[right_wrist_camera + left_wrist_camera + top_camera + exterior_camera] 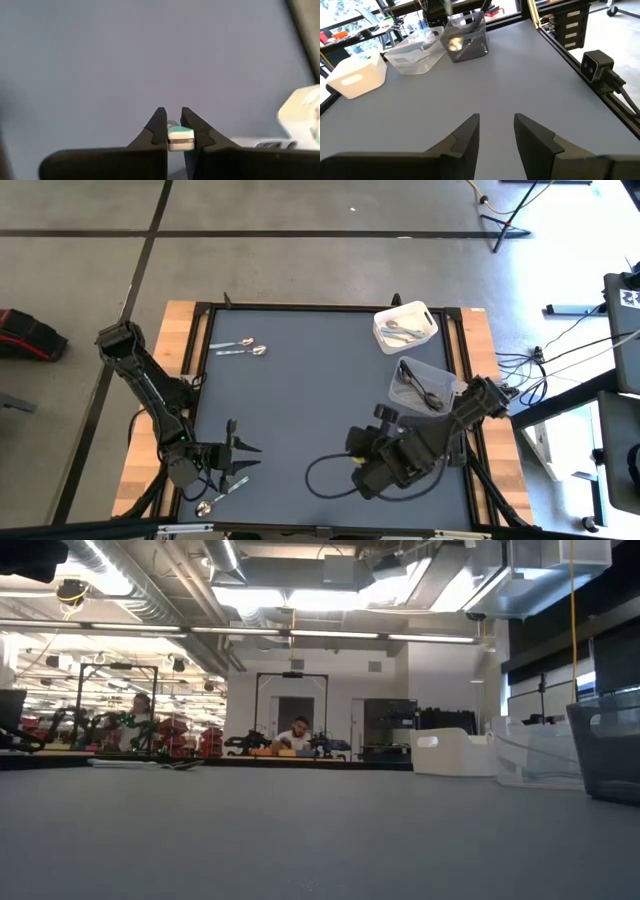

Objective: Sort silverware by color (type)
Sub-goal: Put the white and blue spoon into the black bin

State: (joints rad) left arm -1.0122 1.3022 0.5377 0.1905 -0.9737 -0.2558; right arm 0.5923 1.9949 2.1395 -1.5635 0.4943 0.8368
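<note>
Two silver spoons (240, 347) lie flat near the table's far left edge. A third silver spoon (215, 502) lies at the near left corner, just nearside of my left gripper (248, 461) (496, 116), which is open and hovers well above bare mat. My right gripper (365, 460) (173, 109) is over the near middle of the table, shut on a small shiny piece that looks like a silver spoon seen end-on. The white bin (405, 327) holds silver spoons. The clear bin (425, 385) holds dark ones. My right gripper pinches the small pale, shiny piece (180, 136) between its two fingers, a little behind their tips. A metal glint (172, 123) shows just beyond it. It is lifted clear of the mat. Which part of the spoon this is cannot be told end-on.
A dark bin (466, 41) (605, 750) stands on the table's right side beside the clear bin (415, 50), largely under my right arm in the high view. A cable loop (325, 478) lies by the right arm. The mat's middle (310, 400) is bare. People sit in the room beyond.
</note>
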